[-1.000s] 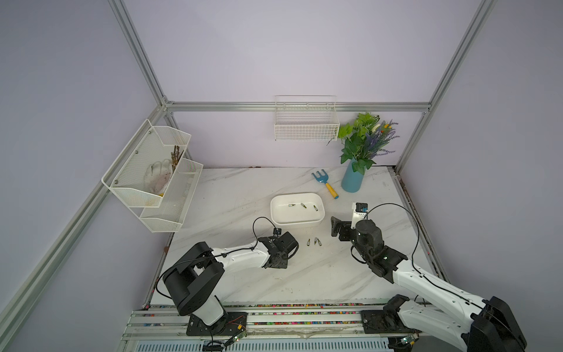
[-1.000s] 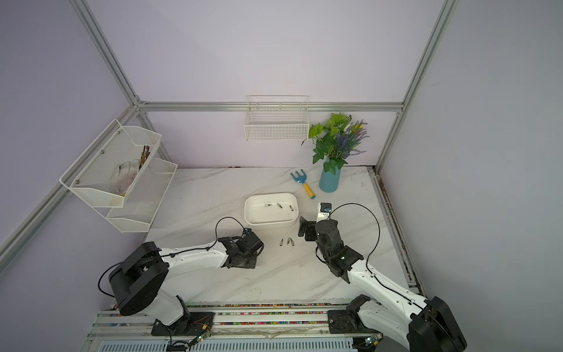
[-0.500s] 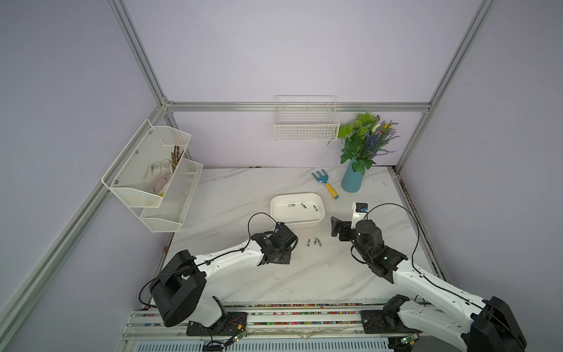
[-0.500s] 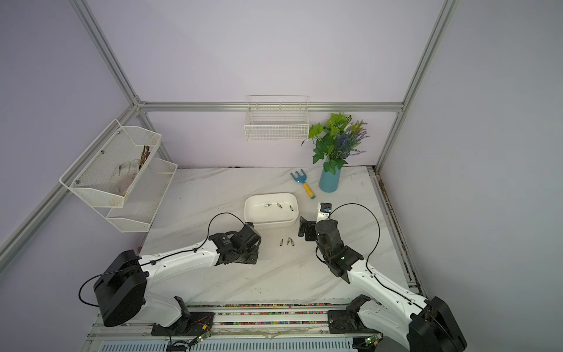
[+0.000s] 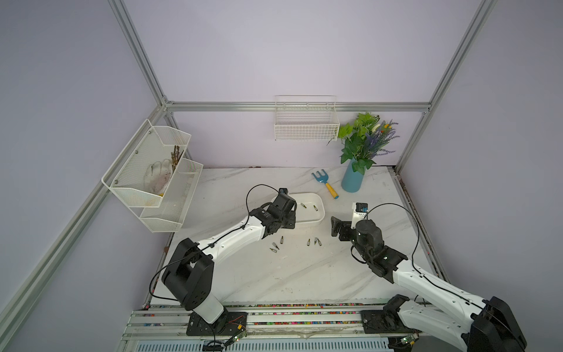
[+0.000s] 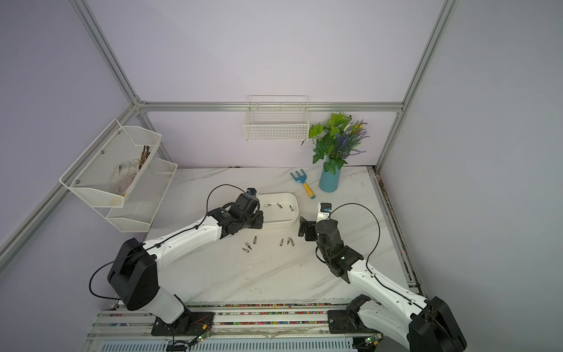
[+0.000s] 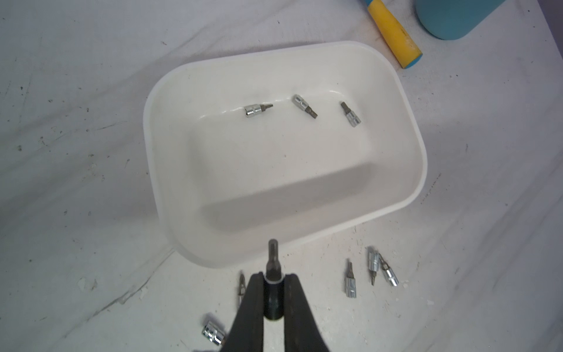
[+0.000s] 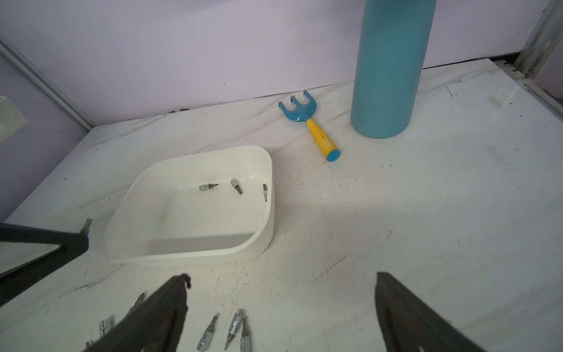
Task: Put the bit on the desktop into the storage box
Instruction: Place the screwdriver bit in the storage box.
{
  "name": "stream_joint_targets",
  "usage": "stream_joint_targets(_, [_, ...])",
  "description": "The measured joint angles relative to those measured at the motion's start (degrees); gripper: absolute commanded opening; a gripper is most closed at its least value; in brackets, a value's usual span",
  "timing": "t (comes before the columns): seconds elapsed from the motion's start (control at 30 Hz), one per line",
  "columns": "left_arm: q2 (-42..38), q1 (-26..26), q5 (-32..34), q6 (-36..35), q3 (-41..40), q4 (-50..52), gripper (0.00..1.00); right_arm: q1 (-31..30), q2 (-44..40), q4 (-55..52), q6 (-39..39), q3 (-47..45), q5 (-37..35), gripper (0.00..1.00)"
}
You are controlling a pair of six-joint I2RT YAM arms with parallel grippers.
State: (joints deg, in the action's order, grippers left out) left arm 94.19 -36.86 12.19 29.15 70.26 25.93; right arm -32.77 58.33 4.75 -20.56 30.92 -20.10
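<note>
Now, left pincer (image 7: 274,276) grips bit (image 7: 272,254)

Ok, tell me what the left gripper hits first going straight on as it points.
Probably the storage box: the left gripper, shut on a bit, points across its near rim, so the bit's tip would likely strike the inside first; depth is unclear.

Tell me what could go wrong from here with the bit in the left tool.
1. The left tool pinches the held bit by one end, near the storage box rim: released now, it might strike the rim and bounce out.
2. Loose bits lie just beside the box; a low swing could scatter them.
</note>
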Motion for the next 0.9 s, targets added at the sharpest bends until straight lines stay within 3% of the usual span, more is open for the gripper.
stream_joint_targets(0.3, [10.6,5.9,-1.3,-3.5,5.7,-5.8,0.16,0.0,0.0,0.0,0.0,0.0,0.0,0.99])
stream_joint_targets(0.47, [12.4,7.2,-2.8,-4.8,6.8,-6.8,0.51,0.0,0.0,0.0,0.0,0.0,0.1,0.99])
stream_joint_targets(0.63, [11.7,7.2,-4.5,-4.9,6.6,-7.5,0.72,0.0,0.4,0.0,0.3,0.0,1.7,0.97])
stream_joint_targets(0.77, [6.4,7.2,-6.0,-4.3,2.8,-7.8,0.96,0.0,3.3,-1.9,0.5,1.9,4.2,0.94])
stream_joint_targets(0.9, [-4.0,7.2,-6.2,-2.7,-4.7,-8.5,1.00,0.0,8.2,-6.7,0.9,6.2,8.7,0.88])
